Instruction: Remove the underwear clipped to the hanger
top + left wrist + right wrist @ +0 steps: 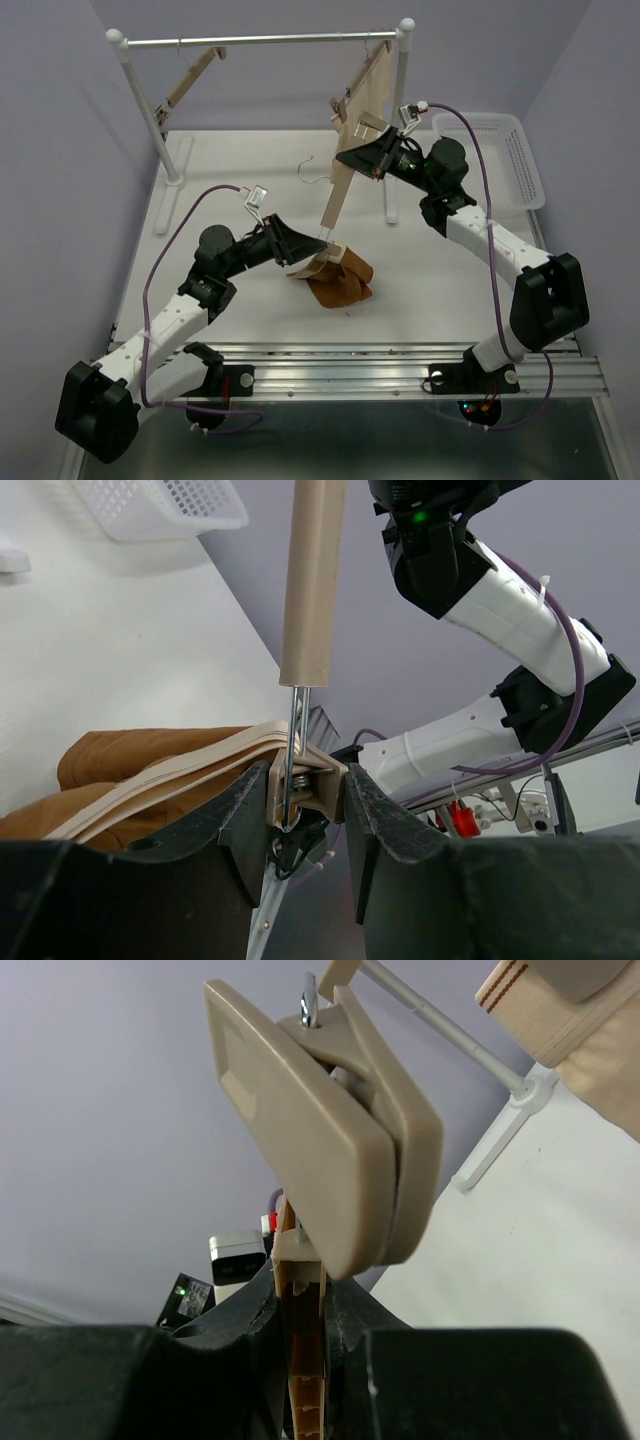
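Note:
The light-wood hanger slants between my two grippers, its wire hook sticking out to the left. The rust-brown underwear hangs bunched above the table, its pale waistband held in the hanger's lower clip. My left gripper is shut on that clip, one finger on each side; the brown fabric shows to its left. My right gripper is shut on the hanger's upper end. The upper clip is closed with no fabric in it, just beyond the gripper.
A white rail rack stands at the back with a cream-beige garment and another wooden hanger on it. A white basket sits at the far right. The rack's feet rest on the table behind the arms.

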You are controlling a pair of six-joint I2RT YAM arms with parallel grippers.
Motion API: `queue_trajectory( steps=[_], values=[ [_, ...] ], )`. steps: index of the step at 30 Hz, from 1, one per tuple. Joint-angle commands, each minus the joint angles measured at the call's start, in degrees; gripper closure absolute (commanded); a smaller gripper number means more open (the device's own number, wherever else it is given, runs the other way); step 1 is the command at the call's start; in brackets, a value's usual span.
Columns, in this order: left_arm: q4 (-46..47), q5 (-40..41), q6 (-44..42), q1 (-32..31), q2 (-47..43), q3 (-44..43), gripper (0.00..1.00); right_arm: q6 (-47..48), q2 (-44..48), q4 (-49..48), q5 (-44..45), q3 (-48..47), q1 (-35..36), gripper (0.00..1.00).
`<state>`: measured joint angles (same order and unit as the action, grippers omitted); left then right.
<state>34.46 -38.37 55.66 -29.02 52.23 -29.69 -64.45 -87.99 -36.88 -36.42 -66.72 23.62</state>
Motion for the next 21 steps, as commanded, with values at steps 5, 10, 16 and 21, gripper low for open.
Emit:
queue_trajectory(
  steps=[5, 10, 16, 21],
  values=[
    [0.19, 1.27, 0.33, 0.19, 0.24, -2.21, 0.80, 2.48, 1.24, -0.56, 1.62, -1.22, -0.24, 0.99],
    [-1.06, 0.93, 0.33, 0.36, 1.91, -3.09, 1.00, 2.57, 0.54, 0.05, 1.27, -1.40, -0.24, 0.88],
    [-1.15, 2.51, -0.29, 0.45, 0.34, -3.44, 1.00, 2.31, 0.01, 0.76, 0.65, -1.48, -0.24, 0.68],
    [-1.41, 6.10, -0.81, 1.24, -2.74, -3.00, 1.00, 1.69, -1.05, 0.94, -0.48, -1.75, -0.24, 0.50]
  ],
)
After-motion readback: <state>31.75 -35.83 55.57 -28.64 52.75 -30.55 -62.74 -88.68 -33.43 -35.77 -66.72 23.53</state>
